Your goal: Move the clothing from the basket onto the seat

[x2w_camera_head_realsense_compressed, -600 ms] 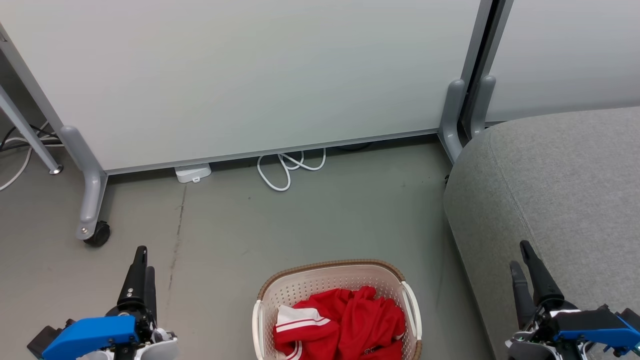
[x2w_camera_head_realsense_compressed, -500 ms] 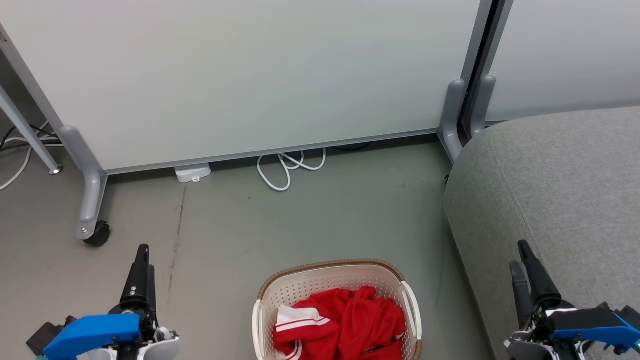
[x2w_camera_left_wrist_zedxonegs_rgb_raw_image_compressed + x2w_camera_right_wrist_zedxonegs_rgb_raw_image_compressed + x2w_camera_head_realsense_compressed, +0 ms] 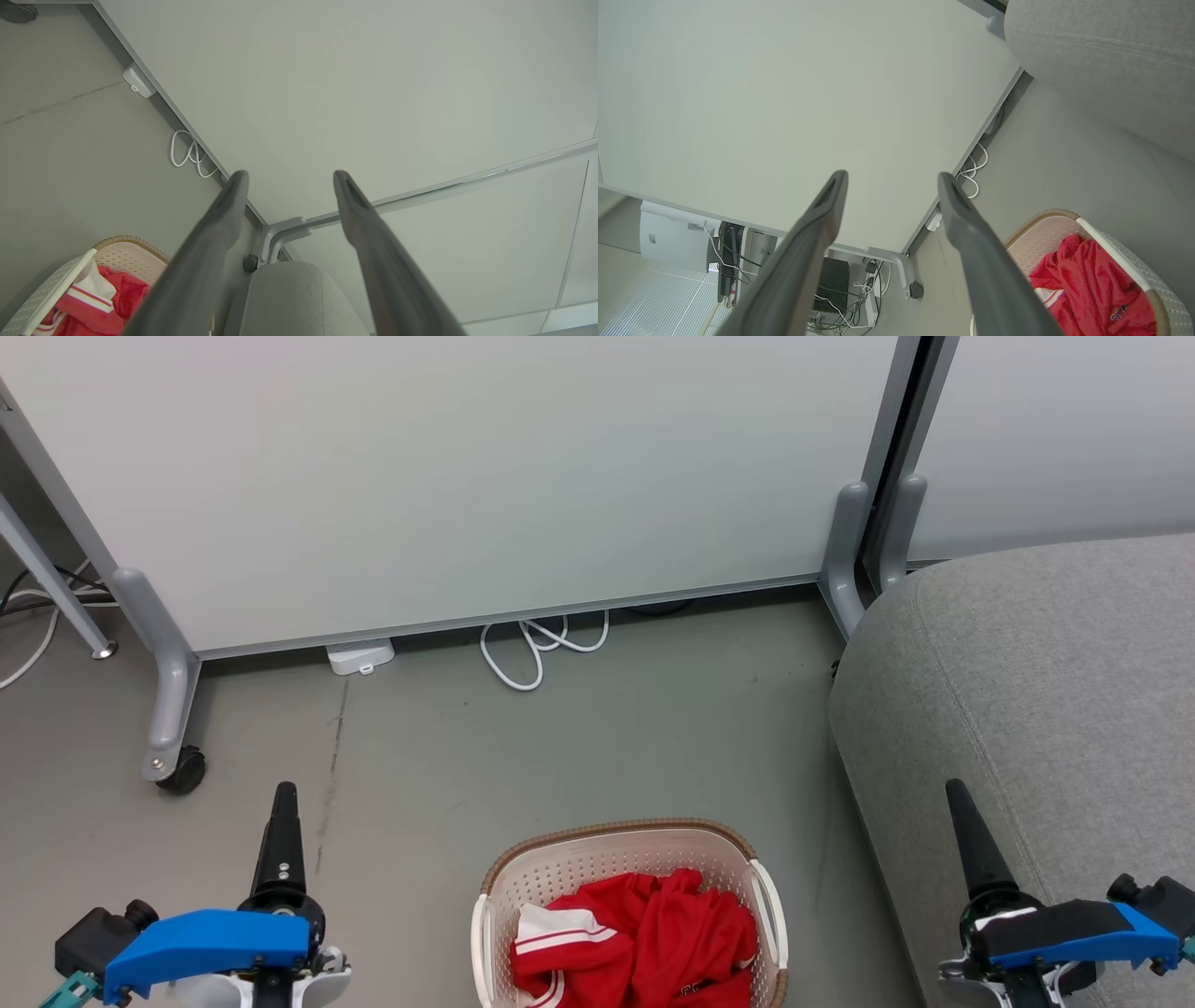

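Note:
The cream basket (image 3: 618,829) stands on the floor at the bottom centre of the head view, with the red clothing (image 3: 653,933) bunched inside it, white trim showing at the left. The grey seat (image 3: 1055,663) rises just right of the basket. My left gripper (image 3: 284,795) hovers over bare floor left of the basket, and the left wrist view shows it open (image 3: 289,175) and empty. My right gripper (image 3: 956,791) hangs over the seat's front edge; it is open (image 3: 892,175) with nothing in it. Both wrist views catch the basket (image 3: 1111,252) and the clothing (image 3: 121,298) low in a corner.
A pale partition wall on grey feet runs along the back, with a black caster (image 3: 184,773) at the left. A coiled white cable (image 3: 537,649) and a small white box (image 3: 359,658) lie at its base. A crack (image 3: 329,775) runs down the floor.
Both wrists have rolled, so each gripper's fingers now line up edge-on in the head view. The left gripper has shifted slightly right, the right one slightly left.

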You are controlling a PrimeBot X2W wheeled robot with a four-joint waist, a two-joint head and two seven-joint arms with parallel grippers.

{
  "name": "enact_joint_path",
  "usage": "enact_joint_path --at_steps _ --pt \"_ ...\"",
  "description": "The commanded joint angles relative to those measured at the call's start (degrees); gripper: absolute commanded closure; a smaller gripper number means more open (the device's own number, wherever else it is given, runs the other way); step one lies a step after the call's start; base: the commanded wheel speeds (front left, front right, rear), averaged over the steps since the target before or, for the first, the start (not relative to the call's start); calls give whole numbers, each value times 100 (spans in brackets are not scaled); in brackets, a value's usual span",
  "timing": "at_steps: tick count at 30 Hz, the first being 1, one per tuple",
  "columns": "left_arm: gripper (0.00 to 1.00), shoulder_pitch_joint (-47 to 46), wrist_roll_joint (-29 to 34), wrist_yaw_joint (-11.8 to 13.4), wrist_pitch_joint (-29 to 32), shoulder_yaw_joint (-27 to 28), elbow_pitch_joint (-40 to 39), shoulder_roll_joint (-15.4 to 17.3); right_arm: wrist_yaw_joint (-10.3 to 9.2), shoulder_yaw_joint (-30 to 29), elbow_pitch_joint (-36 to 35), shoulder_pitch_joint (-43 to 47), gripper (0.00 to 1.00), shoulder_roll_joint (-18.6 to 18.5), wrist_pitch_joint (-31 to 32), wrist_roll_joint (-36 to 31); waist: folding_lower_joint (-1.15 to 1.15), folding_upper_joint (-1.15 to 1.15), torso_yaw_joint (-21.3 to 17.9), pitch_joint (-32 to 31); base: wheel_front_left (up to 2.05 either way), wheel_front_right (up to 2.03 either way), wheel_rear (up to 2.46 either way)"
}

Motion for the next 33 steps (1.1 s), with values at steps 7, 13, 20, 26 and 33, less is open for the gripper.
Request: enact_joint_path --at_steps 7,13,20,26,33 --pt "0 -31 1055 42 -200 -163 -154 38 8 79 -71 -183 0 -30 -193 -881 0 0 5 -6 0 0 0" --pt "0 4 1615 59 -306 -246 -135 44 9 122 -57 -187 0 -32 -293 -1330 0 0 11 -12 0 0 0" --pt "0 38 2282 81 -439 -346 -70 68 9 157 -31 -188 0 -33 -374 -1895 0 0 18 -23 0 0 0" --pt "0 46 2772 73 -550 -444 -33 89 10 188 -15 -195 0 -35 -457 -2316 0 0 24 -24 0 0 0" --pt "0 41 3260 16 -668 -558 -7 117 11 219 -13 -210 0 -36 -552 -2781 0 0 33 -14 0 0 0"
